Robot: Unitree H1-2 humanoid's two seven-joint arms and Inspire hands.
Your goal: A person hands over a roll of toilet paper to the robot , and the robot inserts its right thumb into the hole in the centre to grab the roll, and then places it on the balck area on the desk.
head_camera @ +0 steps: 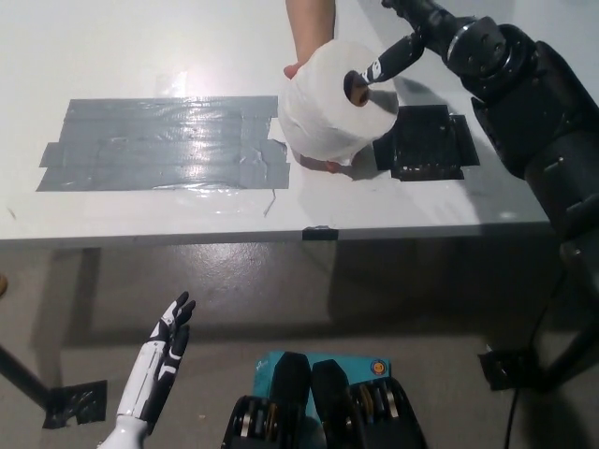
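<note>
While a person's hand (309,42) holds the roll (328,112) w/ its hole facing right, the right hand (412,42) sits just right of it, thumb tip at the hole, gripping nothing yet; left hand (159,360) idles open, well below.

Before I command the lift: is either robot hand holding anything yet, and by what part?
Not yet. The black right hand has a digit tip at the core hole of the white toilet paper roll; a person's hand grips its far end. The white left hand holds nothing.

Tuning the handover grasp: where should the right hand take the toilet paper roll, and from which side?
By the centre hole of the toilet paper roll. It faces the right hand, whose thumb already points into it; the person's hand covers the far side. So enter from the robot's right, along the core.
</note>
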